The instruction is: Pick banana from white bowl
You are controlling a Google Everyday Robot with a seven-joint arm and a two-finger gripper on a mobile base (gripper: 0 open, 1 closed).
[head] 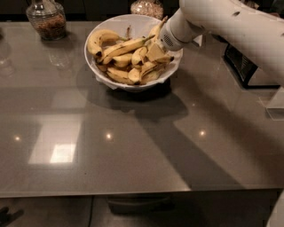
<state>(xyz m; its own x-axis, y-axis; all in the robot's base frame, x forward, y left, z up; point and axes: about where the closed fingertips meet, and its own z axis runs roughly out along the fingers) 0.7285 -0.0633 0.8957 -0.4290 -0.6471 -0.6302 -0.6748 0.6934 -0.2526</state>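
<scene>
The white bowl (103,76) stands at the back middle of the grey table and is piled with several bananas. The plump curved yellow banana (98,39) with a dark tip lies at the bowl's left edge, on top of the pile. A long slim banana (123,46) lies across the middle. My gripper (155,50) reaches in from the upper right on the white arm (222,22). It is down among the bananas at the bowl's right side, well to the right of the curved banana. The bananas partly hide its tips.
A glass jar (45,18) with brown contents stands at the back left, and a second jar (147,7) stands behind the bowl. A dark box (243,66) sits at the right edge. Bare grey table surface (133,150) lies in front of the bowl.
</scene>
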